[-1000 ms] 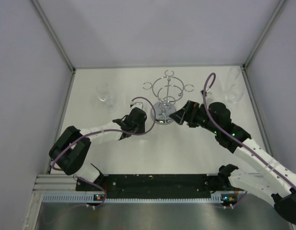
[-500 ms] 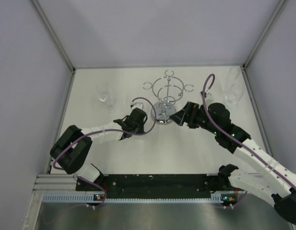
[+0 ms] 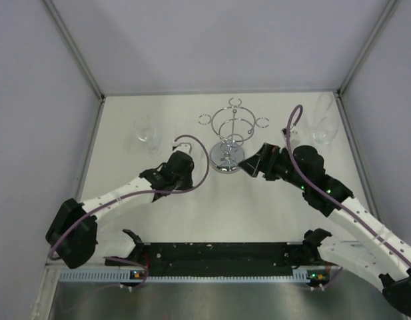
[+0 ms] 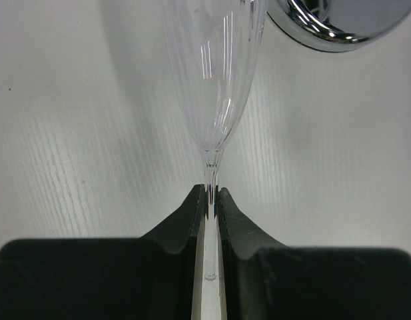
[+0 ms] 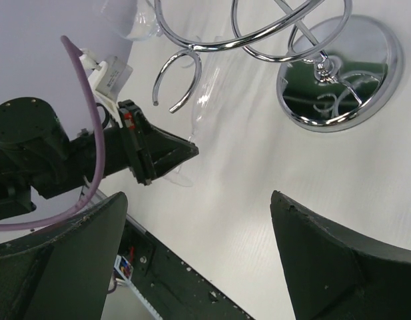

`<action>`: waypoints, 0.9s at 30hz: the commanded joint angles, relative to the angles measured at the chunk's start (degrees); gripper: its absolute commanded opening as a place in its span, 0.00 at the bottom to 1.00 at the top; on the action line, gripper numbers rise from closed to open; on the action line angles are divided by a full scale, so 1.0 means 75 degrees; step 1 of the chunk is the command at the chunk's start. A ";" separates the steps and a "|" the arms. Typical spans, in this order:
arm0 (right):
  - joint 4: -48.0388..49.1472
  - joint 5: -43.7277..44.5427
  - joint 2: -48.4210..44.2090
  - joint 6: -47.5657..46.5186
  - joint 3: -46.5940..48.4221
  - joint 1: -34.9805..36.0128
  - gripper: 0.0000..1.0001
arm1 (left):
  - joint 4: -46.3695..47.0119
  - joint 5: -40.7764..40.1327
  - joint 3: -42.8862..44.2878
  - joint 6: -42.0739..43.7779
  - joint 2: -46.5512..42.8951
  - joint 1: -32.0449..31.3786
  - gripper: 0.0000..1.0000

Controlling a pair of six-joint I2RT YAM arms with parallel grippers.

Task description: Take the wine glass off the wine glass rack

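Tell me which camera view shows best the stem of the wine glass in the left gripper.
The left wrist view: the wine glass fills the frame, its thin stem pinched in the left gripper. The right wrist view shows it faint, from the side, beside the wine glass rack. The top view barely shows it.

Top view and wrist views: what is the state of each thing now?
left gripper: shut on the wine glass stem.
wine glass: held by its stem.
right gripper: open, empty.
wine glass rack: standing upright.
glass at far left: standing free.
glass at far right: standing free.
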 commanded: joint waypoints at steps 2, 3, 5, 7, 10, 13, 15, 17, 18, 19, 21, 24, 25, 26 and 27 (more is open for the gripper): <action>-0.0389 -0.0146 -0.0226 -0.0436 0.0538 -0.0050 0.87 | -0.0977 0.1390 0.0026 0.0274 -0.0777 -0.0036 0.00; -0.0471 -0.0251 -0.0203 -0.0495 0.0620 -0.0050 0.87 | -0.1036 0.1614 -0.0009 0.0321 -0.0906 -0.0036 0.00; -0.0729 -0.0474 -0.0179 -0.0600 0.0784 -0.0050 0.87 | -0.1142 0.2223 -0.0044 0.0415 -0.1187 -0.0094 0.00; -0.0963 -0.0697 -0.0191 -0.0717 0.0937 -0.0050 0.87 | -0.1306 0.2633 -0.0056 0.0520 -0.1468 -0.0118 0.00; -0.1396 -0.0838 -0.0296 -0.0858 0.1194 -0.0050 0.87 | -0.1633 0.3384 0.0002 0.0766 -0.1890 -0.0176 0.00; -0.1760 -0.1084 -0.0366 -0.1034 0.1464 -0.0050 0.87 | -0.1985 0.4133 0.0084 0.1036 -0.2381 -0.0247 0.00; -0.1959 -0.1411 -0.0367 -0.1163 0.1616 -0.0061 0.86 | -0.2115 0.4753 0.0108 0.1258 -0.2699 -0.0270 0.00; -0.2112 -0.1669 -0.0425 -0.1303 0.1675 -0.0050 0.86 | -0.2045 0.5304 0.0085 0.1353 -0.3015 -0.0317 0.00; -0.2182 -0.1798 -0.0437 -0.1374 0.1711 -0.0050 0.86 | -0.1940 0.5539 0.0085 0.1376 -0.3121 -0.0341 0.00; -0.2206 -0.1881 -0.0437 -0.1432 0.1711 -0.0050 0.86 | -0.1904 0.5785 0.0073 0.1376 -0.3191 -0.0352 0.00; -0.2241 -0.2231 -0.0437 -0.1503 0.1734 -0.0050 0.86 | -0.1671 0.6289 0.0026 0.1412 -0.3309 -0.0423 0.00; -0.2218 -0.2759 -0.0448 -0.1527 0.1793 -0.0049 0.85 | -0.1307 0.6899 -0.0068 0.1423 -0.3414 -0.0470 0.00; -0.2218 -0.2900 -0.0449 -0.1538 0.1805 -0.0050 0.85 | -0.1202 0.7087 -0.0079 0.1447 -0.3450 -0.0470 0.00; -0.2218 -0.3040 -0.0449 -0.1538 0.1839 -0.0050 0.85 | -0.1085 0.7251 -0.0103 0.1447 -0.3508 -0.0470 0.00; -0.2218 -0.3262 -0.0449 -0.1550 0.1886 -0.0050 0.85 | -0.0979 0.7415 -0.0103 0.1435 -0.3567 -0.0481 0.00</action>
